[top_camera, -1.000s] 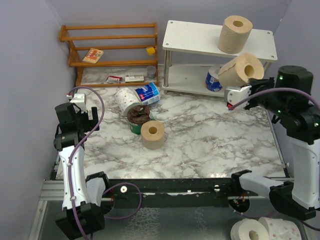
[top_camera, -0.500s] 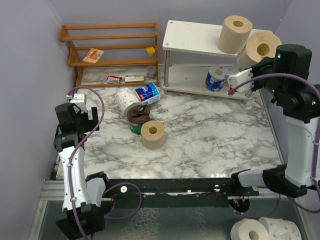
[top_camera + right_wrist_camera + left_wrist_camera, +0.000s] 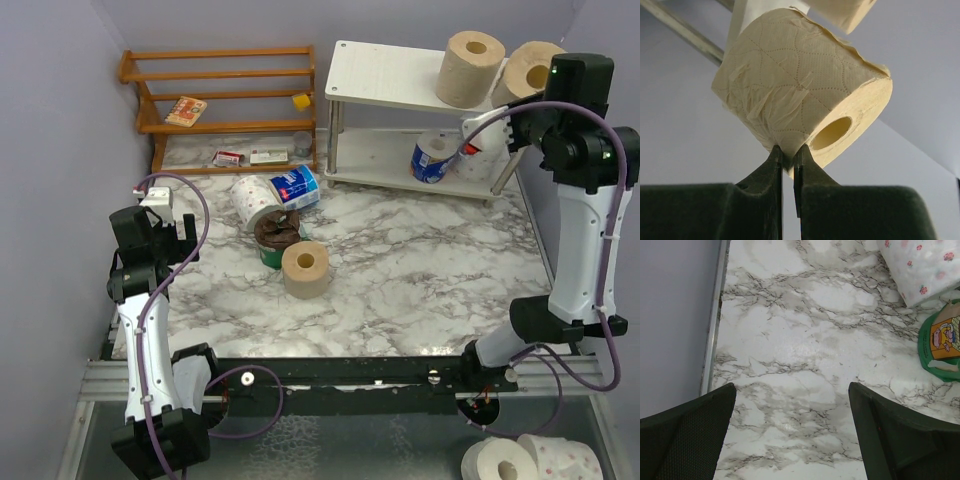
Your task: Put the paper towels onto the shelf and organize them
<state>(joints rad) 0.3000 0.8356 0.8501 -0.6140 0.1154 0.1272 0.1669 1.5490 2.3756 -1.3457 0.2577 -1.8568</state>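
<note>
My right gripper (image 3: 522,88) is shut on the outer edge of a tan paper towel roll (image 3: 530,66) and holds it at the right end of the white shelf's top tier (image 3: 385,75). In the right wrist view the fingertips (image 3: 775,155) pinch that roll's (image 3: 800,85) paper wall. A second tan roll (image 3: 472,68) stands on the top tier beside it. A blue-wrapped roll (image 3: 430,157) sits on the lower tier. On the table lie a white pink-dotted roll (image 3: 252,200), a blue-wrapped roll (image 3: 297,186) and a tan roll (image 3: 305,268). My left gripper (image 3: 170,228) is open and empty over the marble at the left.
A green and brown snack bag (image 3: 275,235) lies between the table rolls; it also shows in the left wrist view (image 3: 942,340), below the pink-dotted roll (image 3: 925,265). The wooden slatted rack (image 3: 220,100) stands at the back left. Two more rolls (image 3: 520,458) lie below the table's near edge.
My right arm has lifted the tan roll from in front of the lower tier up to the right end of the top tier. The left arm has not moved.
</note>
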